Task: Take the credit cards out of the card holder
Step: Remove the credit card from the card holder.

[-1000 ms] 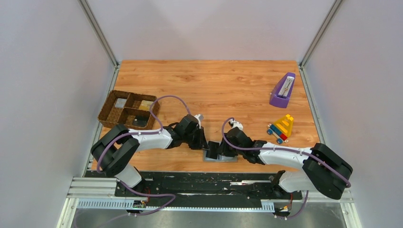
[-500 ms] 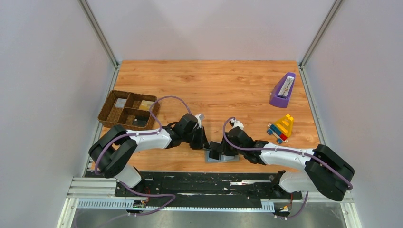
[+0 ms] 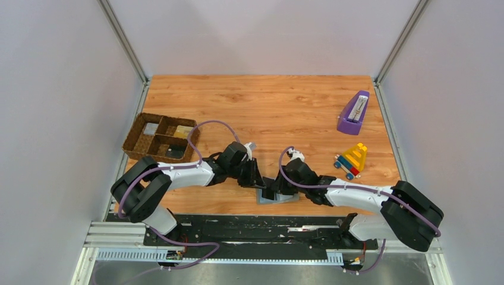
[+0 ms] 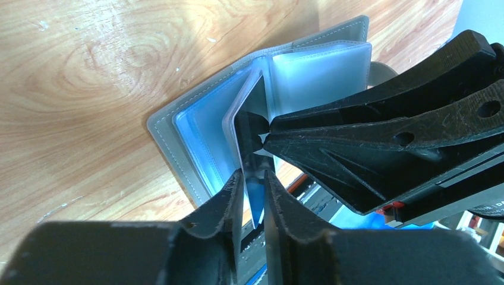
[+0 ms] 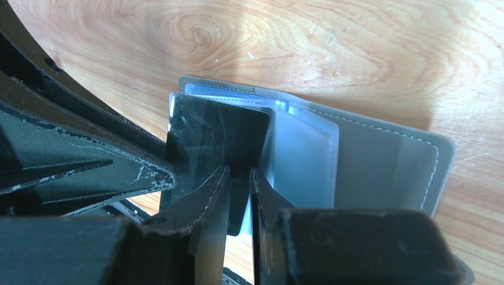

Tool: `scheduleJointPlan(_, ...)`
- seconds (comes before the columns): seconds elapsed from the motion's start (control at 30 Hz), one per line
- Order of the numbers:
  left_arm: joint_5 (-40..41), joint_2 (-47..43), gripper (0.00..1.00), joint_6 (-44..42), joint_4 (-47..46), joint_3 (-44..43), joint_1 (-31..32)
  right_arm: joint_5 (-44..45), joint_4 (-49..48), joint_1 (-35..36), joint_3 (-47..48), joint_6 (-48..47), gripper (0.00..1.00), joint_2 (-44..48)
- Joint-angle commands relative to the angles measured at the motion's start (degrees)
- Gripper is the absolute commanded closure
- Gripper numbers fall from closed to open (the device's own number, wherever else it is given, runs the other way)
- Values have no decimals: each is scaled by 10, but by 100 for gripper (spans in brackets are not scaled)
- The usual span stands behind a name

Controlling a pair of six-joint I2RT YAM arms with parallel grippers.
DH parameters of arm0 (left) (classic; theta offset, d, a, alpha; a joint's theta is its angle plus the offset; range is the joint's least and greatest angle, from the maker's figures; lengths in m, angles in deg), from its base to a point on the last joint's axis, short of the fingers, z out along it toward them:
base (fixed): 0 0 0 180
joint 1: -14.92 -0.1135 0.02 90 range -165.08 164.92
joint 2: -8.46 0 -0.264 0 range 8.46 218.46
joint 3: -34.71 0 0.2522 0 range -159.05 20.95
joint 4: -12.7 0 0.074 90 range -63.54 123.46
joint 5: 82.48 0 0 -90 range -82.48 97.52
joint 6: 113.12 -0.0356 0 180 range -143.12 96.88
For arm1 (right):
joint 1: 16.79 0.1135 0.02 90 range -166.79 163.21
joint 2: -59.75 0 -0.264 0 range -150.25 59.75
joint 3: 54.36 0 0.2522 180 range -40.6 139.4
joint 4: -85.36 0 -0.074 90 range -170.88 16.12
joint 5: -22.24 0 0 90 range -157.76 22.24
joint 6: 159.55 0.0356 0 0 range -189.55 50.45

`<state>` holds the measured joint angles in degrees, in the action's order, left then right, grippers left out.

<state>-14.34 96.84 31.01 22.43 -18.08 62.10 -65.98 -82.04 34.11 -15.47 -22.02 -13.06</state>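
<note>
Card holder [image 3: 289, 198] lies open at six o'clock on the table [image 3: 267, 107]; right gripper [image 5: 239, 172] is at a dark card's face, left gripper [image 4: 252, 175] straddles a sleeve [image 4: 254, 200], grip unclear, so pin that, then draw straight out.

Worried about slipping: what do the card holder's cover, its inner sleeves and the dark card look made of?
Card holder cover: leather or faux leather, matte, stitched edge. Inner sleeves: clear soft plastic, glossy. Dark card: likely hard plastic, reflective.

Woven tray [image 3: 132, 138], purple metronome [image 3: 353, 113], perhaps toy train [image 3: 352, 159].
</note>
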Motion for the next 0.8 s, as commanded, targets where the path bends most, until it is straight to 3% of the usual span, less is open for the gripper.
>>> scheduleJointPlan(0.0, -27, -16, 79, 15, -56, -4, 8, -46, -55, 2, -9, -10, 80, 3)
scheduleJointPlan(0.1, -20, -21, 82, 14, -47, -4, 7, -45, -56, 2, -11, -10, 80, 4)
scheduleJointPlan(0.27, -8, -28, 71, 8, -31, -4, 6, -51, -63, 2, -14, -14, 80, 12)
scheduleJointPlan(0.6, -13, -24, 69, 10, -35, -1, 4, -76, -95, 1, -17, -19, 80, 1)
scheduleJointPlan(0.77, 1, -38, 82, -1, -6, -2, 0, -60, -78, -5, -22, -11, 80, 3)
